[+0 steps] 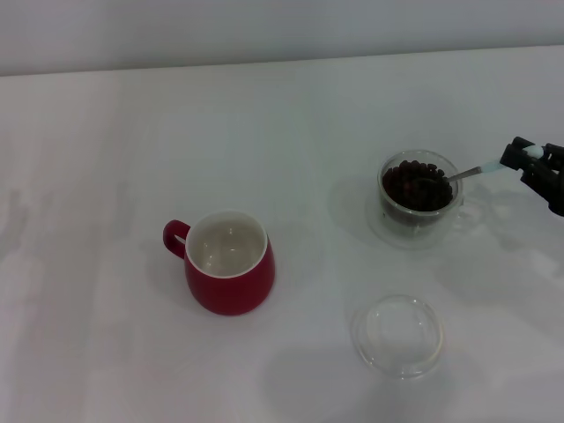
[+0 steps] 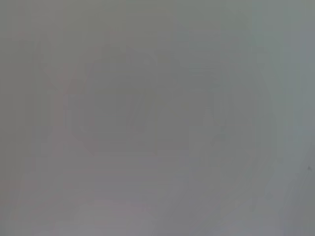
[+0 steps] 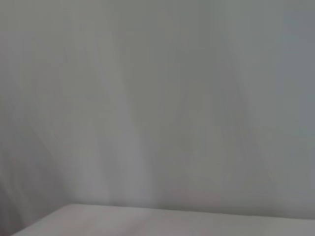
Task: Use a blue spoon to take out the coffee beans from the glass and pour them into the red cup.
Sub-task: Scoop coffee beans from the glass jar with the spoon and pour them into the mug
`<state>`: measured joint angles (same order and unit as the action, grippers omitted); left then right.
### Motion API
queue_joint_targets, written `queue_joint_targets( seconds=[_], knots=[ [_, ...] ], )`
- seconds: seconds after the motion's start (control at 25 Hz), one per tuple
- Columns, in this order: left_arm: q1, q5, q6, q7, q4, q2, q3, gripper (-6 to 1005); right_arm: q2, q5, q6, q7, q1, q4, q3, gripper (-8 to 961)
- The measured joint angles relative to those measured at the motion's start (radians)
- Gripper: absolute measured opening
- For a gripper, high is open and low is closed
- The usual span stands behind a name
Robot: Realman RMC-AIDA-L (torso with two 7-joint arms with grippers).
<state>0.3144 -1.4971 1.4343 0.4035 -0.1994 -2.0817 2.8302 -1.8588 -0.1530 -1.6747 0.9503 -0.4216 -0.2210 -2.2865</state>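
Nearest my head camera, one shallow clear glass dish (image 1: 398,336) is lying on the white bench (image 1: 106,352), apart from the rest and playing no part in the scoop. One red cup (image 1: 230,262) is sitting left of it, mouth up and white inside, showing no beans, well apart from the glass; I judge it is waiting there as the pour target. One glass (image 1: 419,196) is standing farther back on my right, holding many coffee beans (image 1: 416,183), too many to count.

My right gripper (image 1: 534,161) is reaching in from the right edge, clamped narrowly on the pale handle end of the single blue spoon (image 1: 470,172). I am holding it by the far end so the metal bowl slopes down over the rim into the beans, ready, I judge, to dig.

Left wrist view is showing only blank grey; my left gripper is appearing nowhere.

Right wrist view is showing pale wall and a strip of bench, none of my own fingers.
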Motion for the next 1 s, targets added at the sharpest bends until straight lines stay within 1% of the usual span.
queue_joint_targets(
  seconds=[0.24, 0.48, 0.6, 0.76, 1.0],
  knots=[
    [0.001, 0.000, 0.000, 0.000, 0.000, 0.000, 0.000, 895, 0.008, -0.001, 0.031, 0.112, -0.008, 0.000, -0.011, 152],
    [0.011, -0.002, 0.004, -0.002, 0.008, 0.000, 0.000, 895, 0.011, -0.001, 0.070, 0.201, -0.013, 0.000, -0.025, 152],
    [0.011, -0.003, 0.007, -0.002, 0.008, 0.000, -0.006, 895, 0.012, -0.001, 0.071, 0.261, -0.016, 0.000, -0.025, 152],
    [0.011, -0.003, 0.007, -0.002, 0.008, 0.000, -0.012, 895, 0.012, -0.001, 0.071, 0.294, -0.018, 0.000, -0.025, 151],
    [0.011, -0.003, 0.008, -0.002, 0.010, 0.002, -0.012, 895, 0.022, -0.006, 0.069, 0.404, -0.018, 0.000, -0.025, 151]
  ],
)
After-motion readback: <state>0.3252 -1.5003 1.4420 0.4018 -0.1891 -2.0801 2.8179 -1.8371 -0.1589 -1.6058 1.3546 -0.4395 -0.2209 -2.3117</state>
